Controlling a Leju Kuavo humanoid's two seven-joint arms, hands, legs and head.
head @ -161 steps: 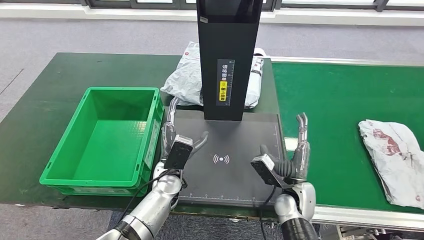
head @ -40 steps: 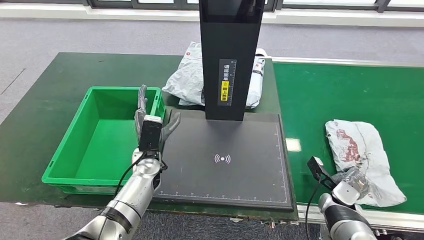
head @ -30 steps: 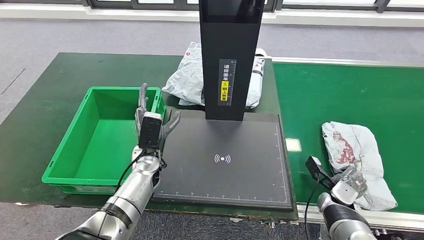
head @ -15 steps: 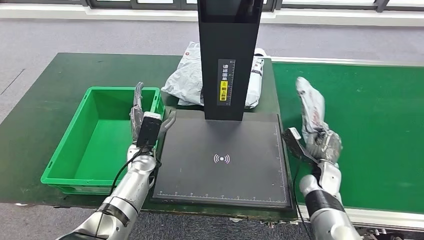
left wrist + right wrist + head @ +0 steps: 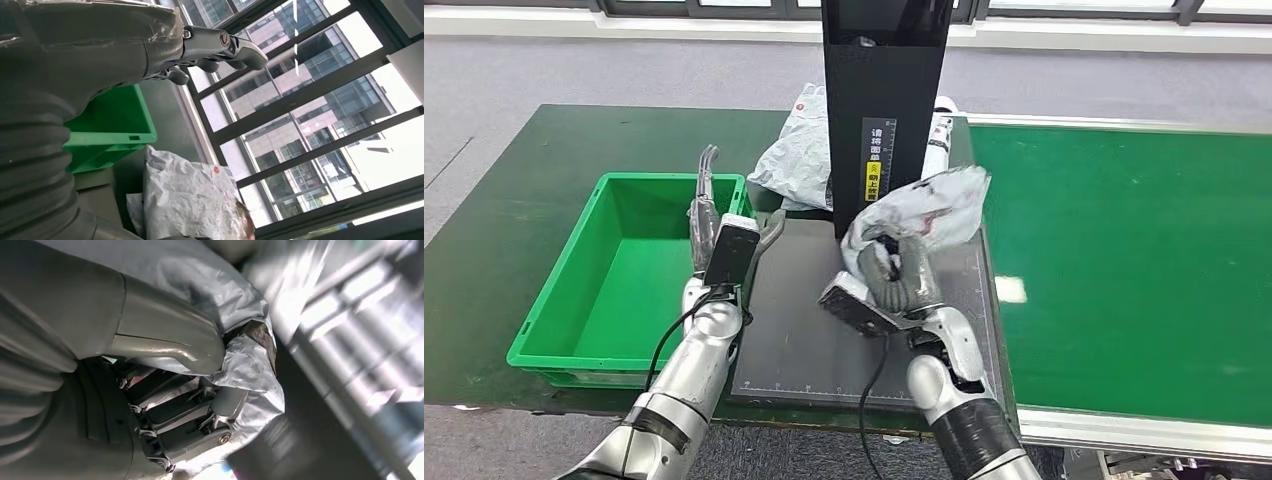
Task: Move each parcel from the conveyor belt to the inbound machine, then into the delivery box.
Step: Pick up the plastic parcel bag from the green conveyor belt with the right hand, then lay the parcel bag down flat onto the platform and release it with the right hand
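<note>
Swinging in from the conveyor belt (image 5: pixel 1124 250), the right hand (image 5: pixel 899 275) has carried the grey parcel (image 5: pixel 924 210) off the belt and now holds it above the dark plate of the inbound machine (image 5: pixel 804 330), just in front of its black column (image 5: pixel 884 110); so the pick is done and, I judge, setting down on the plate comes next; its fingers (image 5: pixel 190 420) are curled tight into the crumpled film, parcel bunched above them; the left hand (image 5: pixel 719 225) stands upright with fingers spread, holding nothing, between the plate and the green delivery box (image 5: pixel 574 300).
</note>
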